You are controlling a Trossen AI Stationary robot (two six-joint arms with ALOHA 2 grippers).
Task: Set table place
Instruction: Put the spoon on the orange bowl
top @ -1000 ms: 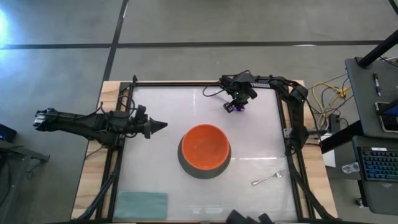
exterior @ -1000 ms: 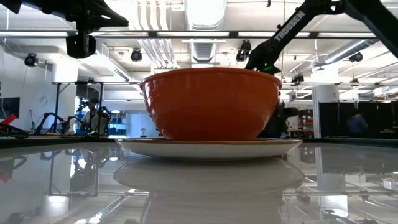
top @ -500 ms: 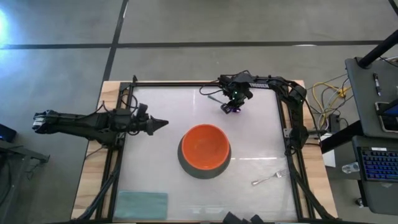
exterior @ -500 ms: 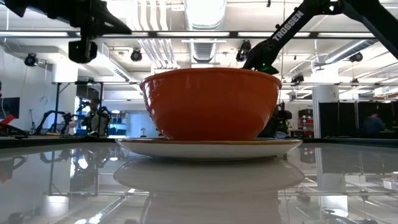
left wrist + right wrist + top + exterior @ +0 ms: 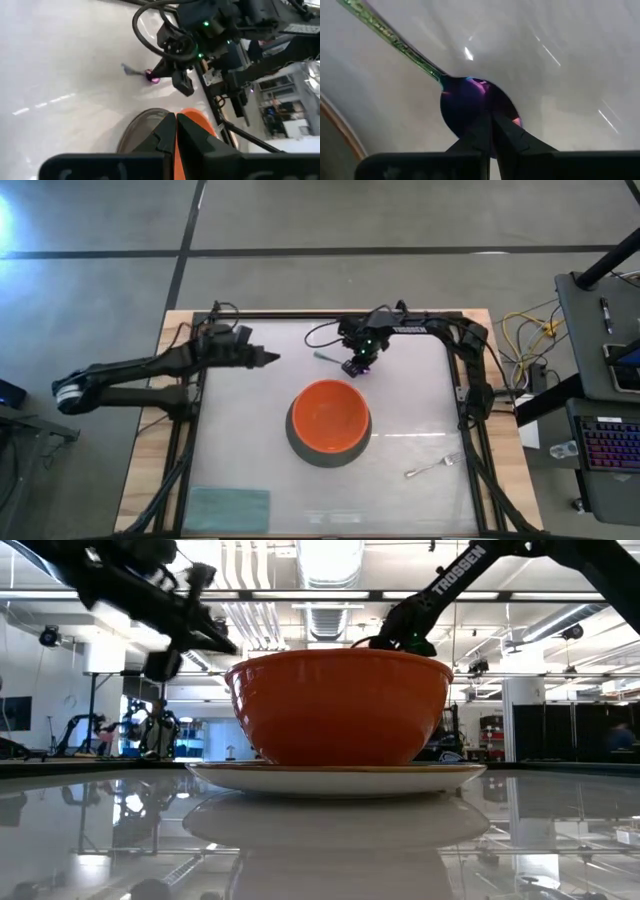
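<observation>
The orange bowl (image 5: 330,416) stands on the grey-green plate (image 5: 303,452) at the table's middle; both also show in the low view, the bowl (image 5: 338,705) on the plate (image 5: 335,778). My right gripper (image 5: 357,363) is just beyond the bowl's far rim, shut on the spoon (image 5: 337,360). Its teal handle (image 5: 324,356) points toward the table's left. My left gripper (image 5: 273,360) is shut and empty, above the table left of the spoon. The silver fork (image 5: 432,468) lies flat at the near right. My right gripper pinches the spoon's purple head (image 5: 470,107) at its edge between its two fingertips (image 5: 485,131). The handle (image 5: 390,35) sticks out away from the fingers, roughly level. Whether the spoon is clear of the table I cannot tell.
A teal cloth (image 5: 228,508) lies at the table's near left corner. The black frame (image 5: 300,315) runs around the table top. Bare white table (image 5: 245,430) shows to the left of the plate and between the plate and the fork.
My right gripper has carried the spoon toward the table's left and nearer, up to the bowl's far rim; the handle now sticks out to the left. My left gripper has swung toward the far edge and a little right, toward the spoon, staying shut.
</observation>
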